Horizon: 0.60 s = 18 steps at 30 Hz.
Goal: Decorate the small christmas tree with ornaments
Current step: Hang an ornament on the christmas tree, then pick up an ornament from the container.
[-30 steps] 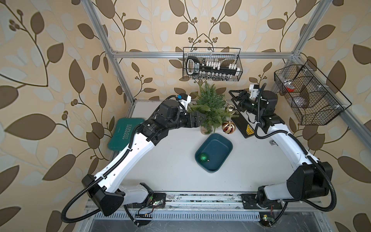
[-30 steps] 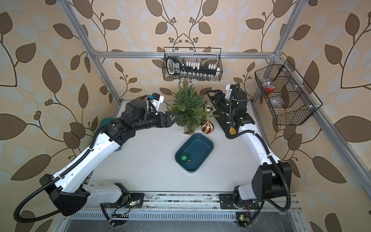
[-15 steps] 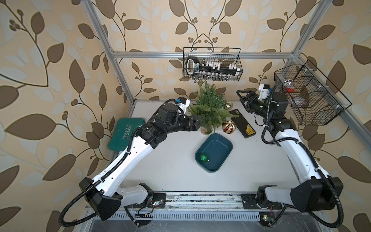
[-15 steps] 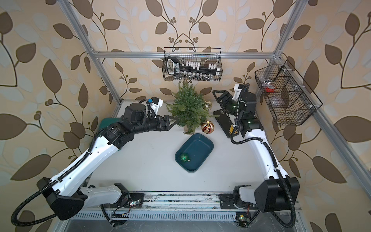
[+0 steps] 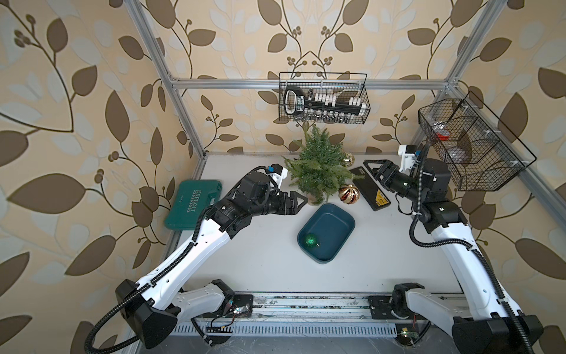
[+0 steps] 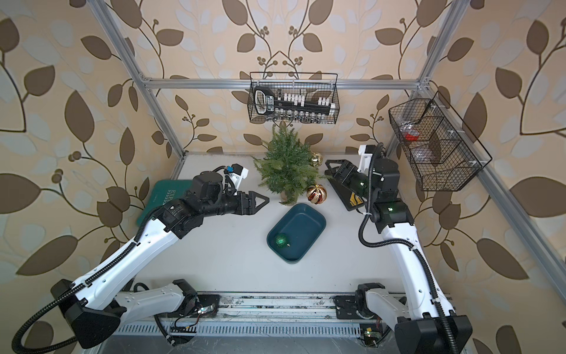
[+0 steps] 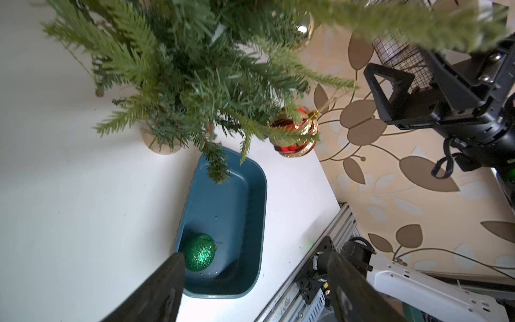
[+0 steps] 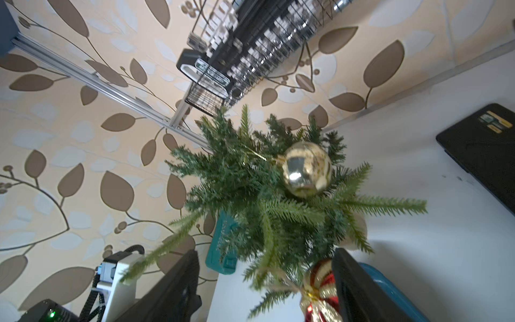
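- My left gripper (image 5: 296, 203) has its jaws spread wide with nothing between them. It hovers just short of the lowest branches.
- My right gripper (image 5: 372, 171) is also wide open and empty. It faces the same branches from the opposite side, a little farther off.
- Between my two grippers stands the small christmas tree (image 5: 317, 165), upright, with bushy green needles. Its small beige base (image 7: 160, 142) sits on the white table (image 5: 245, 245).
- A red-and-gold ribbed ball (image 5: 349, 193) hangs from a low branch on the side facing my right gripper.
- A smaller shiny gold ball (image 8: 306, 168) hangs higher in the needles, straight ahead of my right gripper.
- A glittery green ball (image 5: 311, 240) lies in the teal tray (image 5: 332, 225), at the tray's end away from the tree. It is below and to one side of my left gripper, and neither gripper touches it.
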Available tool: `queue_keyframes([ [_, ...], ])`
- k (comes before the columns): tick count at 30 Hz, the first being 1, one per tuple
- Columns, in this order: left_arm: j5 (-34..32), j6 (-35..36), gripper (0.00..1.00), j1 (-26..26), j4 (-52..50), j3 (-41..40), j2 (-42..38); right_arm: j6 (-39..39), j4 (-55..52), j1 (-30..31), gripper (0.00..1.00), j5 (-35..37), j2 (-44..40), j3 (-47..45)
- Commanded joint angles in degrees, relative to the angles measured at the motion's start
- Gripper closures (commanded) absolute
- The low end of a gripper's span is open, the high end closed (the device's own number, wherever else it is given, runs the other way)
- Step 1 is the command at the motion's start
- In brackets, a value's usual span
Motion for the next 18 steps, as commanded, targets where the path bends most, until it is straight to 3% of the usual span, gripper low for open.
queue_keyframes([
  [1,2.59,0.93,0.21,-0.18,0.71,-2.27,-1.69,-4.43,-5.4,-0.16,0.26,-1.01,-3.3,-4.12],
  [8,-1.74,2.03,0.26,-7.0,-0.6,-6.03,0.47,-8.36,-8.99,-0.14,0.27,-3.79,-12.02,-14.05],
  [18,-8.74,1.26,0.29,-16.54,-2.02,-6.18,10.62,-9.41,-6.75,-0.14,0.28,-8.39,-21.42,-26.79],
])
